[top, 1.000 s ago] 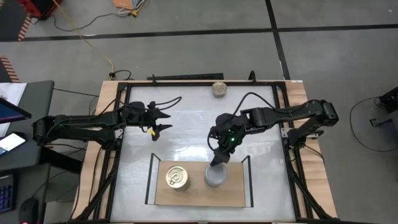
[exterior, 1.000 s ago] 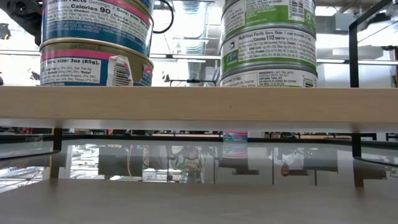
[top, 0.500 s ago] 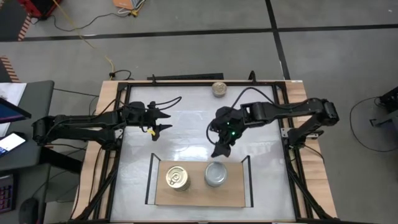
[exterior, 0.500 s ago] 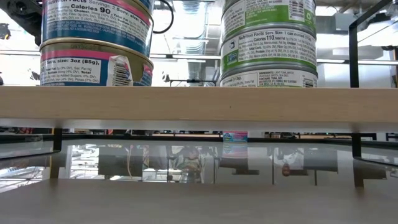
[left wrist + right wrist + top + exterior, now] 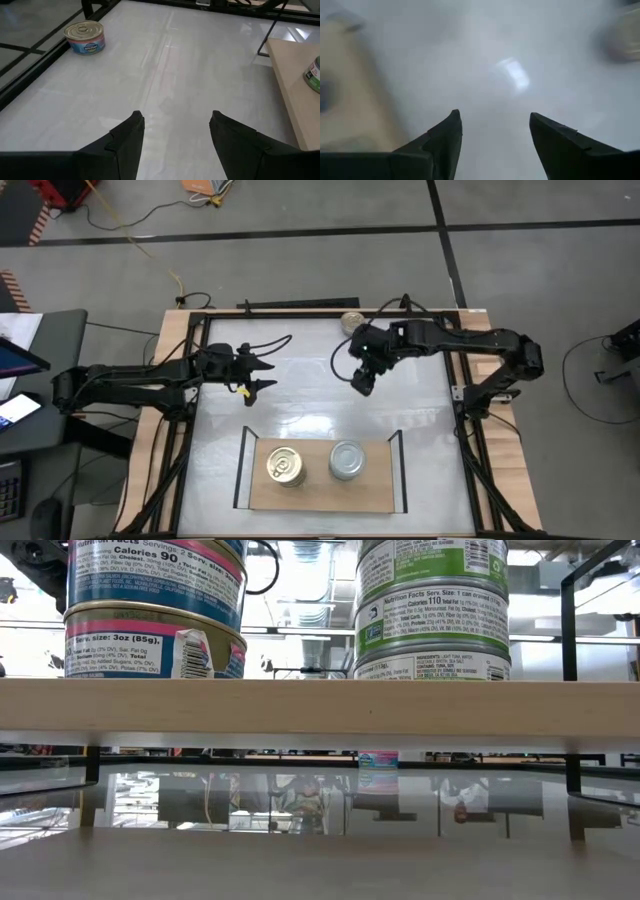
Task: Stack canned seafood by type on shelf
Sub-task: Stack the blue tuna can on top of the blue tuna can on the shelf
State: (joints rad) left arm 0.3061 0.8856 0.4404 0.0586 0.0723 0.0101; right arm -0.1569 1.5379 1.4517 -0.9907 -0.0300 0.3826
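Risking a knock off the desk's far edge for the lone can (image 5: 351,322) there, right tool (image 5: 362,383) hovering spread and empty nearby; left tool (image 5: 257,375) idling spread; shelf (image 5: 320,498) stacks standing near edge.

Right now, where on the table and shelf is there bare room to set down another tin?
The white tabletop is bare between the two hands and down to the shelf. On the shelf, the front strip and the end strips beside the gold stack and silver stack are free. The far edge is busier: a loose tin sits by the right hand.
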